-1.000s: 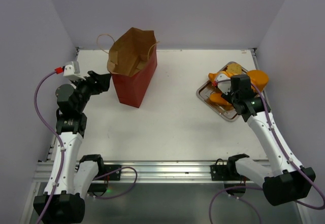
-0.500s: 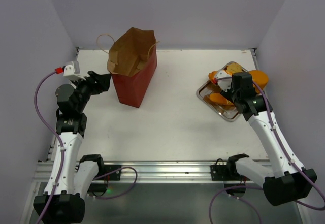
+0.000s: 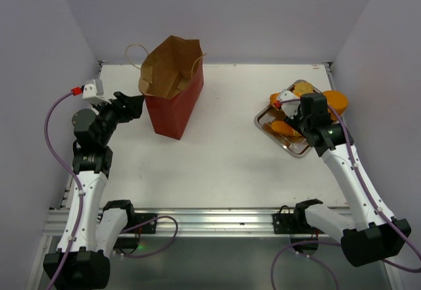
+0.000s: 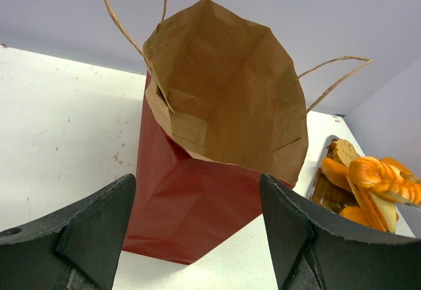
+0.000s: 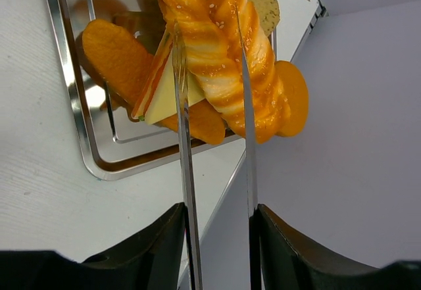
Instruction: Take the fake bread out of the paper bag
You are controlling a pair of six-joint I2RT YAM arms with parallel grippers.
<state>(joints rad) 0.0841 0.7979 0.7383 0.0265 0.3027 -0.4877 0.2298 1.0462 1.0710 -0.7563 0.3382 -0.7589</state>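
Right wrist: my right gripper is pinching the twisted bread loaf over the tray, so I'd call this the pick-up step. Next move: carry it to the bag. My left gripper gapes wide, empty, just beside the upright paper bag.

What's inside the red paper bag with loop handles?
Inside the red paper bag, only creased brown kraft walls show, no bread. Its bottom is hidden by the near wall.

No writing, label, brand mark or number can be read anywhere, neither on the red paper bag nor on the silver tray.
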